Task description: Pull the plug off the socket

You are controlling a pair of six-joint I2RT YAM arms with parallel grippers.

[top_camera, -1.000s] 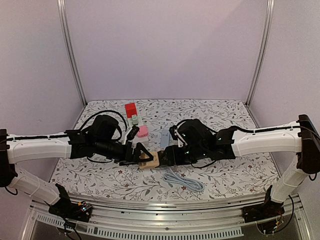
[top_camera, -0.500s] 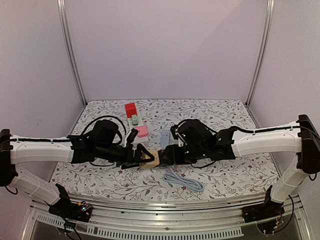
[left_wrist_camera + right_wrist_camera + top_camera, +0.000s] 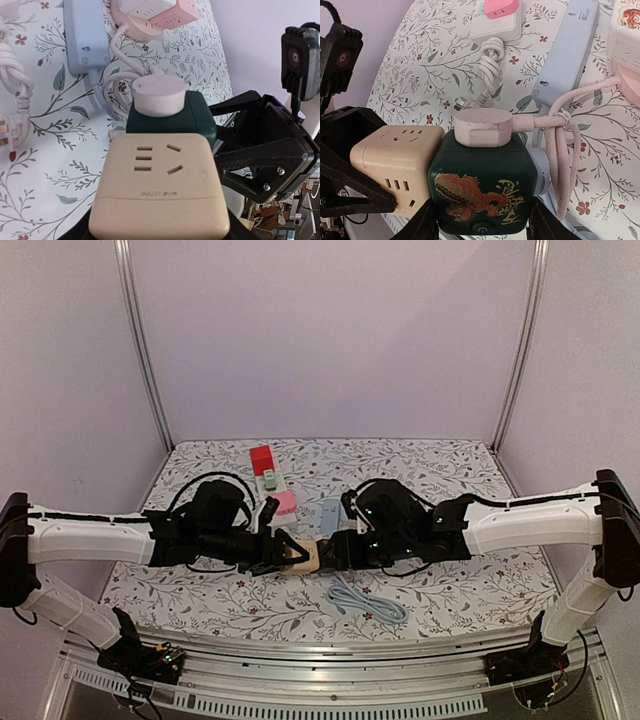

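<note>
My left tool (image 3: 281, 555) clamps the beige plastic socket cube (image 3: 157, 195). My right tool (image 3: 482, 222) grips the dark green cube (image 3: 480, 185) plugged against it. I want a straight pull apart, no twisting.

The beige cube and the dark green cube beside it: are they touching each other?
Touching. The right wrist view shows the beige cube pressed flush against the side of the green cube, with no gap along their shared edge.

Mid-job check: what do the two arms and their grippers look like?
Left arm and right arm: white shells, black joints and wrists, black cables looping near the wrists. Left gripper and right gripper: black, with angular open-frame fingers fastened by silver screws.
</note>
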